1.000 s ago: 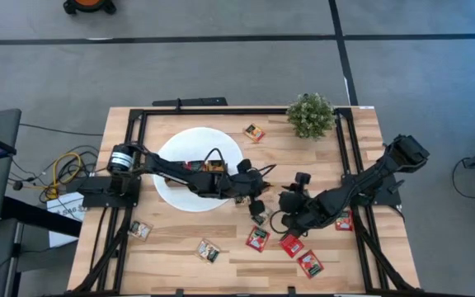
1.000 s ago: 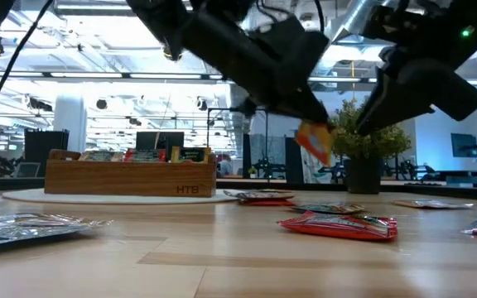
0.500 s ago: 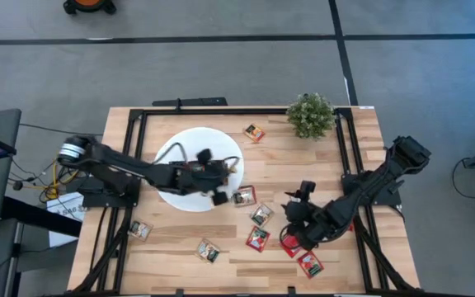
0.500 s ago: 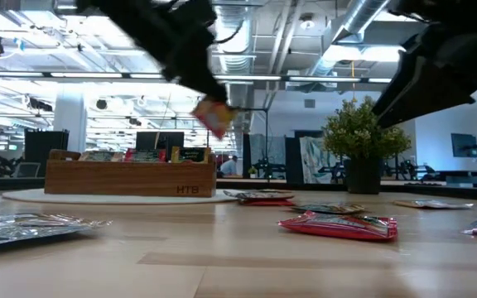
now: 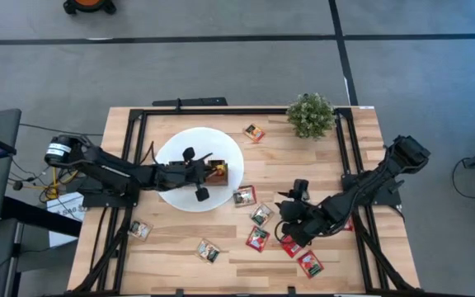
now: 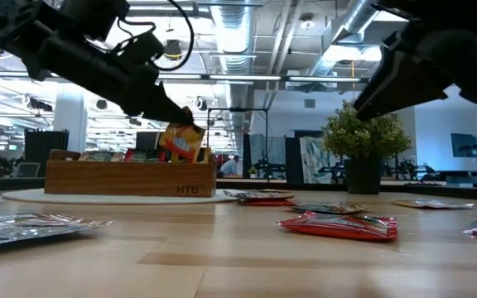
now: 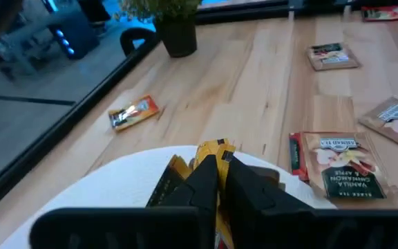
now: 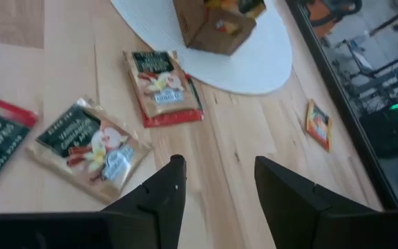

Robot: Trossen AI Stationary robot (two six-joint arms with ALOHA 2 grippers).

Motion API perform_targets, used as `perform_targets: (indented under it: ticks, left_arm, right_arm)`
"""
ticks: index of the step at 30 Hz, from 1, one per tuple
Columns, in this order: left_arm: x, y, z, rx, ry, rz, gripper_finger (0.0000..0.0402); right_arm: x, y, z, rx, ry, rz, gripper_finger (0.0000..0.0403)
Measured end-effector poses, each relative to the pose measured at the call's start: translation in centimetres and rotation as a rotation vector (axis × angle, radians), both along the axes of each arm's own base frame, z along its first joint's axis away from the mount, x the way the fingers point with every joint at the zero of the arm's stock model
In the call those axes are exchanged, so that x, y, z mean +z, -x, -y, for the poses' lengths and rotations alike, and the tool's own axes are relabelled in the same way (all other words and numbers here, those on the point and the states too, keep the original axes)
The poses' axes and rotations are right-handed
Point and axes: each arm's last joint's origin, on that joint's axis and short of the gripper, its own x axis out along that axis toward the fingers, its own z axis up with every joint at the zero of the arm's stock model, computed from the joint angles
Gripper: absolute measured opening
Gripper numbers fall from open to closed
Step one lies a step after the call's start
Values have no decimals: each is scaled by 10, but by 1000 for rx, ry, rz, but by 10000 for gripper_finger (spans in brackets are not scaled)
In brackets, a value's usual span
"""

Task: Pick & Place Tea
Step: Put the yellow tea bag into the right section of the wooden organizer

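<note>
My left gripper (image 6: 171, 122) hovers over the right end of the brown wooden tray (image 6: 131, 177) on the white disc (image 5: 180, 147), shut on an orange-yellow tea sachet (image 6: 180, 142). The tray holds other sachets. My right gripper (image 8: 216, 181) is open and hovers above the table's middle (image 5: 287, 217), touching nothing. Below it lie a white-and-green sachet (image 8: 88, 149) and a red-edged one (image 8: 163, 86). More red sachets (image 5: 258, 239) lie flat near the near edge. My left gripper pinches the orange-yellow sachet by its upper edge (image 7: 211, 151) between the two shut fingers (image 7: 202, 181). The fingers slant down from the table's left. The sachet hangs tilted below the fingertips, lifted clear, just above the tray's right end.
A small potted plant (image 5: 310, 115) stands near the far edge, with an orange sachet (image 5: 254, 132) lying to its left. More sachets lie by the near-left corner (image 5: 140, 230) and near edge (image 5: 209, 250). A black frame (image 5: 130, 124) borders the table.
My left gripper has carried the orange-yellow sachet from the table's middle toward the left, up and over, then down to just above the tray's right end. It has stayed shut on the sachet throughout.
</note>
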Motion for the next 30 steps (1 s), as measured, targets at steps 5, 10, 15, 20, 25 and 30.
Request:
perform_targets:
  ticks: [5, 10, 15, 20, 25, 30]
  left_arm:
    - [-2, -2, -9, -40, 26, -1, 50]
    - [-6, -6, -15, -34, -8, 1, 88]
    - [-6, -10, -15, -47, -76, 27, 106]
    - [3, -9, -13, -31, -146, 10, 109]
    - [2, -19, -12, -31, -68, -271, 70]
    - [8, -31, -4, -55, -41, -416, 8]
  right_arm:
    - [3, -7, 1, 28, 5, 24, 166]
    - [3, -8, 0, 40, -9, 18, 164]
    - [2, -8, 0, 42, -12, 13, 165]
    - [2, -8, 0, 43, -12, 12, 166]
    - [2, -8, 0, 42, -12, 13, 163]
    - [2, -8, 0, 42, -14, 17, 161]
